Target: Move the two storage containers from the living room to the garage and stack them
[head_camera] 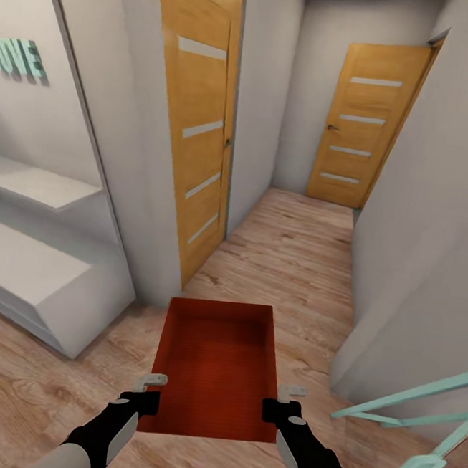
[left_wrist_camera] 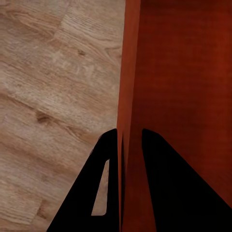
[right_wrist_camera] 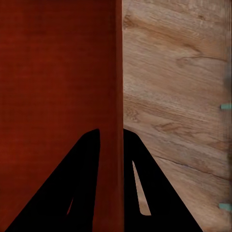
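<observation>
- Left gripper [head_camera: 151, 392]: black fingers closed on the left side wall of one orange-red shallow rectangular plastic storage container [head_camera: 216, 365]; in the left wrist view the wall [left_wrist_camera: 128, 121] stands pinched between the two dark fingers [left_wrist_camera: 169, 193].
- Right gripper [head_camera: 282, 405]: likewise clamped on the container's right side wall; in the right wrist view one finger [right_wrist_camera: 63, 193] sits inside the wall, the other outside.
- Container: held level between both arms, in front of the robot, above the light wood plank floor [head_camera: 288, 268] of a narrow corridor.
- Contents: none seen; finely ribbed bottom bare.
- Count: one container, two grippers, two orange wooden doors with pale horizontal strips: one [head_camera: 195, 122] on the left wall, one [head_camera: 365, 122] at the corridor's far end.
- Left side: white stepped shelf unit [head_camera: 35, 271], teal letters [head_camera: 21, 60] on the wall above it.
- Lower right: pale teal thin-barred frame [head_camera: 415, 433], identity unclear.
</observation>
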